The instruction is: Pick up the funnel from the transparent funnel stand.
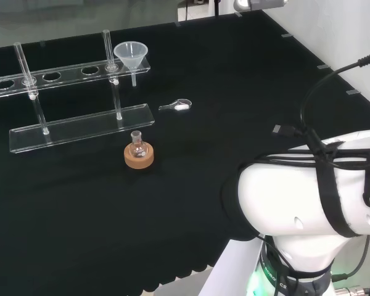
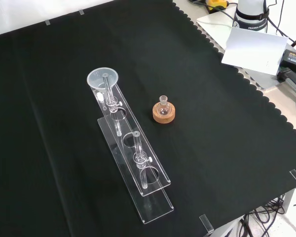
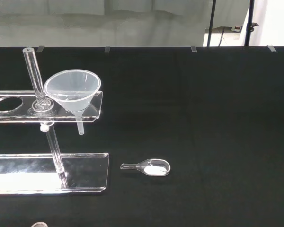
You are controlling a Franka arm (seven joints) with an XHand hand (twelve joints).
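The funnel (image 1: 131,55) sits in the end hole of the stand (image 1: 80,126), at the right end of the upper rail in the head view. Its cone rests on the rail and its stem hangs through, clear of the lower plate. The step in hand is the approach; the funnel is not yet grasped. You cannot tell whether the fingers are apart or together.

1. Bring the hand toward the cone (image 3: 73,89) from the free side. In the head view, take the 3 o'clock side of the funnel, where no post stands.
2. Keep clear of the upright rod (image 3: 34,78) just beside the cone, at its 9 o'clock in the head view.
3. Close on the cone rim, not on the stem (image 3: 80,126).
4. Lift straight up until the stem leaves the hole. Any tilt is likely to catch the stem and shift the stand.

The flask (image 1: 136,147) on its cork ring (image 1: 139,157) and the scoop (image 1: 179,106) lie at 6 and 5 o'clock of the funnel on the worktop (image 1: 234,92), well apart. Route above them.
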